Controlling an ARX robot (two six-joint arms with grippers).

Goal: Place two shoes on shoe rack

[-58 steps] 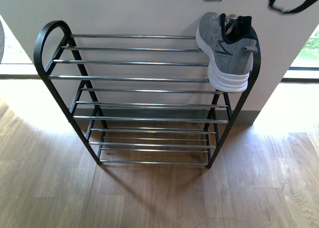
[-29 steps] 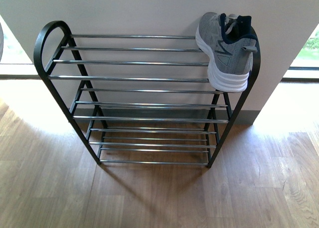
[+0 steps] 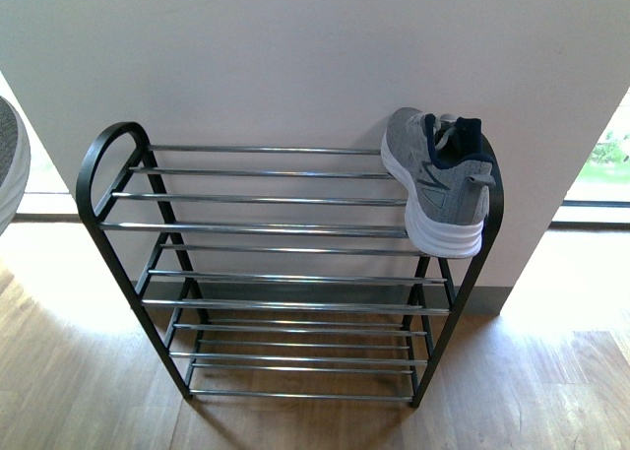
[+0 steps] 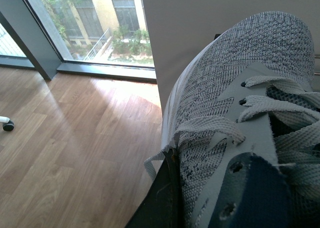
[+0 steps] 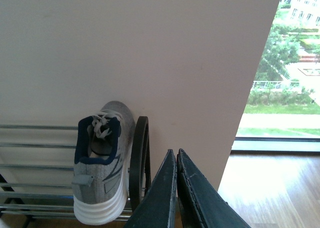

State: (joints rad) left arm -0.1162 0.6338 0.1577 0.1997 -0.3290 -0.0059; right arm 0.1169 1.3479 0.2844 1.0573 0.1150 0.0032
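Note:
The shoe rack [image 3: 266, 229] stands against the wall, black-framed with chrome bars. One grey shoe [image 3: 438, 179] rests on the right end of its top tier, heel toward me and overhanging the front bar. The other shoe [image 4: 240, 73] fills the left wrist view, with my left gripper [image 4: 200, 193] shut on its side by the laces; one black finger [image 4: 162, 198] shows against the knit. Part of this shoe [image 3: 10, 164] shows at the left edge of the front view. My right gripper [image 5: 175, 155] is shut and empty, beside the rack's right arched end [image 5: 140, 158] and the placed shoe [image 5: 100, 163].
A white wall [image 3: 315, 56] backs the rack. Wooden floor [image 3: 551, 391] spreads in front and to both sides. Tall windows [image 5: 280, 88] flank the wall. A small caster wheel [image 4: 6, 124] sits on the floor to the left.
The front view has tilted, so the rack now sits lower in the picture. The right arm has left the top of that view. More of the held shoe shows at its left edge.

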